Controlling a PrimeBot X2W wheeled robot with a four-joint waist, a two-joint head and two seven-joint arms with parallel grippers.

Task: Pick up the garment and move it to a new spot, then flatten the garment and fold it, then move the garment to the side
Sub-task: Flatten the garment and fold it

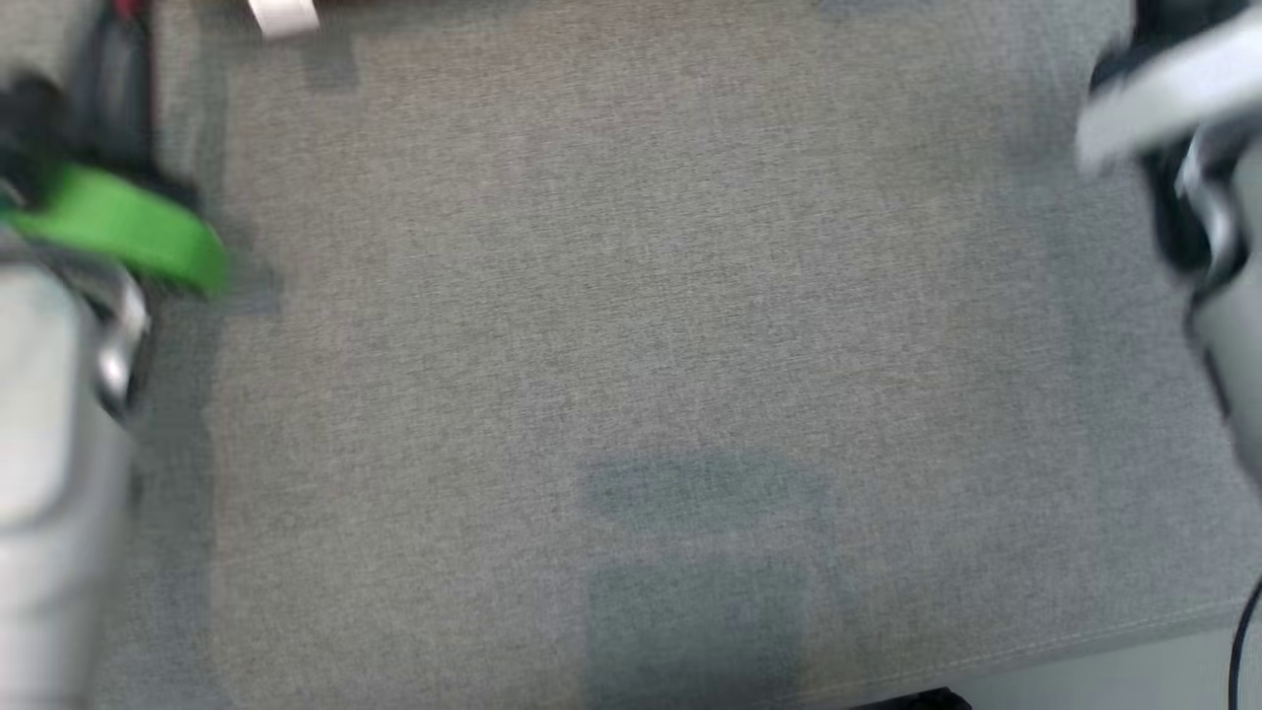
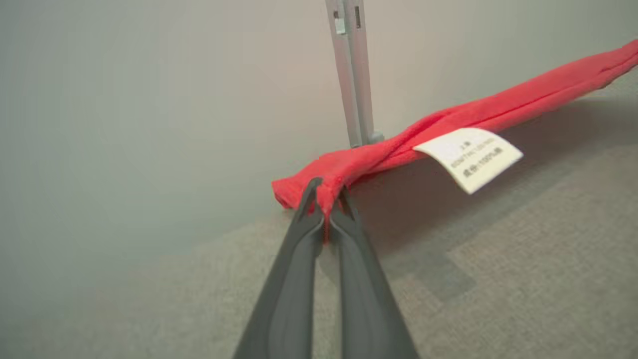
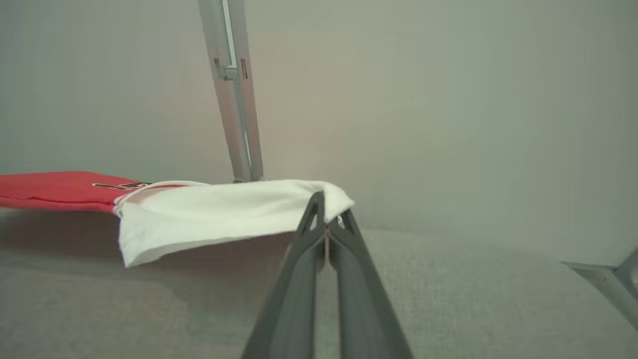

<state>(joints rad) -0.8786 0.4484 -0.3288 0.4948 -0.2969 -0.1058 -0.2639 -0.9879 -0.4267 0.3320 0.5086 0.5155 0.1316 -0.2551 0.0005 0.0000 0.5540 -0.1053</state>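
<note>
The garment (image 2: 478, 112) is red with a white part and a white care label (image 2: 468, 157). It hangs stretched in the air above the grey cloth-covered table (image 2: 523, 259). In the left wrist view my left gripper (image 2: 326, 197) is shut on a red corner of it. In the right wrist view my right gripper (image 3: 326, 212) is shut on the white end of the garment (image 3: 219, 212), with the red part trailing off to the left. The head view is blurred, with a green-banded left forearm (image 1: 118, 232) at the left edge and the pale right forearm (image 1: 1183, 108) at the upper right.
A grey metal post (image 2: 354, 75) stands upright at the back of the table against a plain pale wall; the same post (image 3: 234, 89) appears in the right wrist view. The table's front edge (image 1: 1085, 641) runs across the lower right of the head view. A metal bracket (image 3: 608, 279) sits at the right.
</note>
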